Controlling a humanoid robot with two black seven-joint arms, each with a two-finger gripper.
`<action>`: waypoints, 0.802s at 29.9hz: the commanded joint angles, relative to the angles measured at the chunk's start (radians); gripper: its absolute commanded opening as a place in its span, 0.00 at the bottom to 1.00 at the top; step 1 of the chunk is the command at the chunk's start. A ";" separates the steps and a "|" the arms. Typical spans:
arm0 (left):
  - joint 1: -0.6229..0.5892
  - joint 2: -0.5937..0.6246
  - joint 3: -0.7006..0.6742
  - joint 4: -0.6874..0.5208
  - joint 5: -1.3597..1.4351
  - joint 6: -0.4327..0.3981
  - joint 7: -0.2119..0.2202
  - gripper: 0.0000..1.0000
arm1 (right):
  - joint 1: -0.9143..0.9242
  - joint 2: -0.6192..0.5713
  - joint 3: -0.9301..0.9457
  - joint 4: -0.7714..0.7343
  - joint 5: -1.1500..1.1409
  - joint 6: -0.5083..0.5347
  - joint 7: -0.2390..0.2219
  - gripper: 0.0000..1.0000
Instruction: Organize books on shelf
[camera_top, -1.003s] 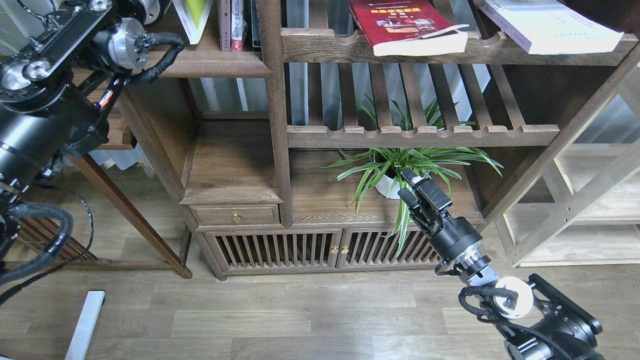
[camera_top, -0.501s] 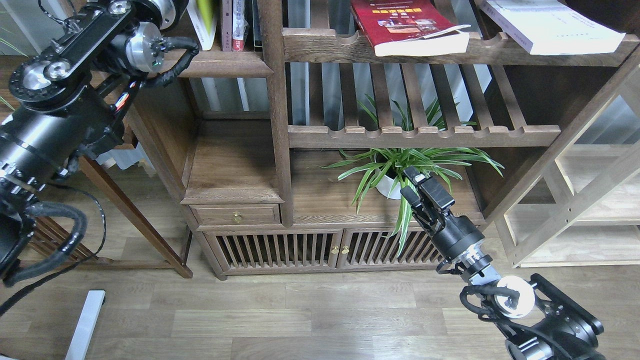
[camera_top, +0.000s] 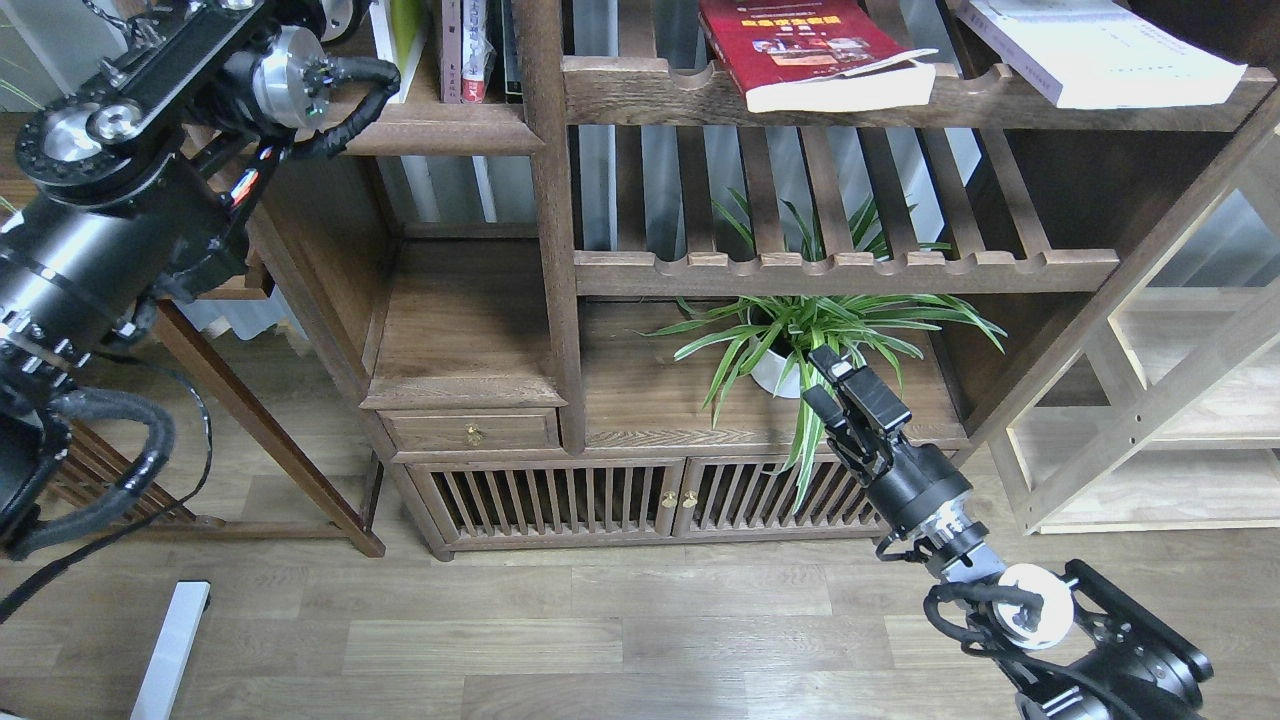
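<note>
Books (camera_top: 455, 50) stand upright on the dark wooden shelf (camera_top: 440, 128) at the top left of the bookcase (camera_top: 545, 250), far up and to the left of the right pincer (camera_top: 838, 385). Among them are a yellow-green and white one (camera_top: 400, 35) and thin ones with pink and red spines (camera_top: 472, 60). The left arm (camera_top: 130, 180) reaches up towards that shelf, but its pincer passes out of the top edge of the view, so I cannot tell how it stands or whether it holds anything.

The right pincer points up and to the left, its two black fingers (camera_top: 868, 392) lying close together with nothing between them. A potted plant (camera_top: 790, 340) with long green leaves is just beyond it, and some leaves hang down beside the fingers. Above the pincer runs a slatted rack (camera_top: 840, 270) with a scalloped front rail. Higher still, on a second slatted rack (camera_top: 640, 90), a red book (camera_top: 810, 50) lies flat straight above the pincer, and a pale book (camera_top: 1090, 50) lies flat up and to its right. Below and to the left of the pincer are two small slatted doors (camera_top: 620, 500).
</note>
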 joint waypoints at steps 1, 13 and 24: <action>-0.017 -0.008 0.000 -0.001 0.000 0.000 -0.001 0.29 | -0.002 -0.002 0.000 0.001 0.000 0.000 0.000 0.85; -0.065 -0.016 -0.008 -0.002 0.000 0.000 -0.001 0.30 | -0.007 -0.005 -0.009 0.001 -0.002 0.000 -0.002 0.85; -0.095 -0.010 -0.021 -0.005 0.000 0.000 0.000 0.30 | -0.010 -0.003 -0.012 -0.005 -0.005 0.000 -0.002 0.85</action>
